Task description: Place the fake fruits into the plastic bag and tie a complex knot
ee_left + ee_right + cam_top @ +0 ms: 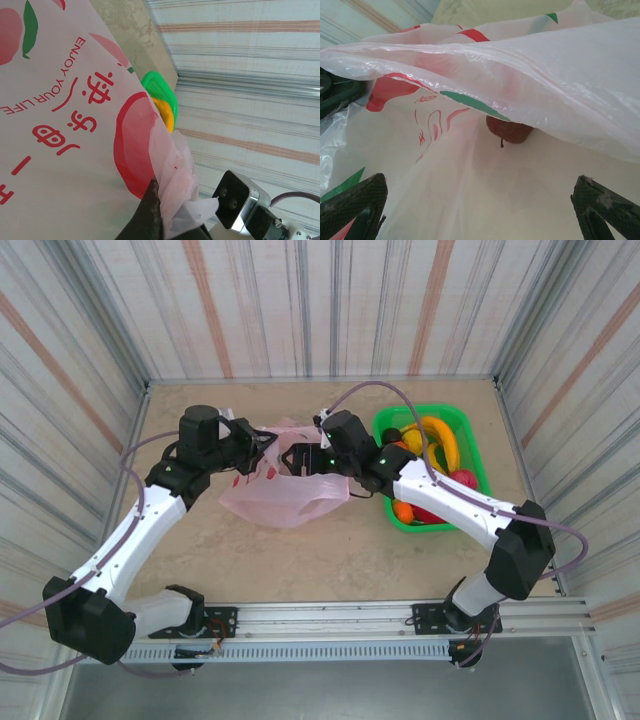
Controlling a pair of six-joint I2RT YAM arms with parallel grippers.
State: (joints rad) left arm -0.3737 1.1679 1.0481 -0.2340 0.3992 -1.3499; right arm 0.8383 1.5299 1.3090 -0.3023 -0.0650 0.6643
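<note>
Ok, left gripper (258, 448) is pinching a bunched bit of the plastic bag (285, 498) rim and propping the mouth up; the bag is lying mid-table (330, 560). Right gripper (479, 195) is sitting wide open at the mouth, gripping nothing. One dark red fruit (509, 130) is lying inside. Other fake fruits (440, 440) are sitting in the green basket (465, 425) just right of the bag. Film is looking thin and floppy (probably slippery too), so I'd grab gathered folds, never a single layer.
</note>
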